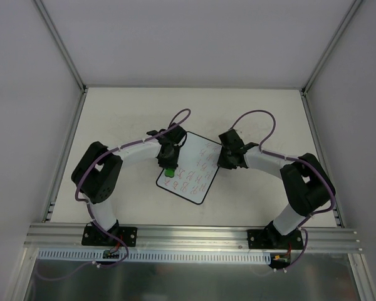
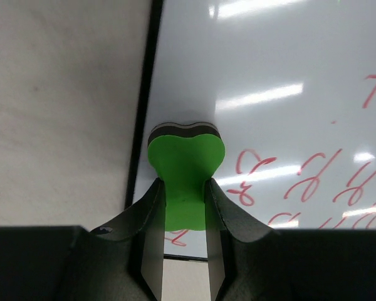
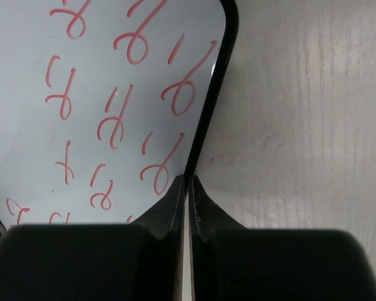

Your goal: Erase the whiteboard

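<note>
Whiteboard (image 1: 191,170) looks light, stiff, slippy; I'd pin its edge. Right jaws closed there, left jaws clamp the eraser (image 2: 185,166).

whiteboard (image 3: 106,113): partly hidden under both grippers | eraser (image 1: 169,172): mostly hidden under left gripper (image 1: 168,165) | scribbles (image 1: 194,174): too small
</note>
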You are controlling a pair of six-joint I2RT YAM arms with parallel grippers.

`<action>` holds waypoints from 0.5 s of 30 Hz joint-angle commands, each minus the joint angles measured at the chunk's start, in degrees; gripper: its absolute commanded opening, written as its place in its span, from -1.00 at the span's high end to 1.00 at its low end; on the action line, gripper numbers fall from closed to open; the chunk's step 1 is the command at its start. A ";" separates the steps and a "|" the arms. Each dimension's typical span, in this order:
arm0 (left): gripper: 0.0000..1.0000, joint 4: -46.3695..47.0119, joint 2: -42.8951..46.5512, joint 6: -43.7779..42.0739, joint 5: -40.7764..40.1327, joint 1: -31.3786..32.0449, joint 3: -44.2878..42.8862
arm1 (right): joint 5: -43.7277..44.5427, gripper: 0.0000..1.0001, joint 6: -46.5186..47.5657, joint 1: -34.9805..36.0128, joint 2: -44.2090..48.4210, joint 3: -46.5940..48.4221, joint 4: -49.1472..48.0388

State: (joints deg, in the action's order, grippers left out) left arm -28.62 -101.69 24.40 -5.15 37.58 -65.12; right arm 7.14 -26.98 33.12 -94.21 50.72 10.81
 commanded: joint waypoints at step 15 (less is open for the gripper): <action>1.00 -0.21 -4.23 6.97 -0.47 6.63 -1.42 | -0.72 0.99 -1.58 1.68 -1.59 -2.82 1.94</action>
State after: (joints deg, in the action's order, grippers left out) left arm -25.85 -107.37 28.71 -4.95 45.63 -71.53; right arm 7.20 -27.94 33.47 -94.19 50.26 9.63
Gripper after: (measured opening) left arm 0.244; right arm 0.024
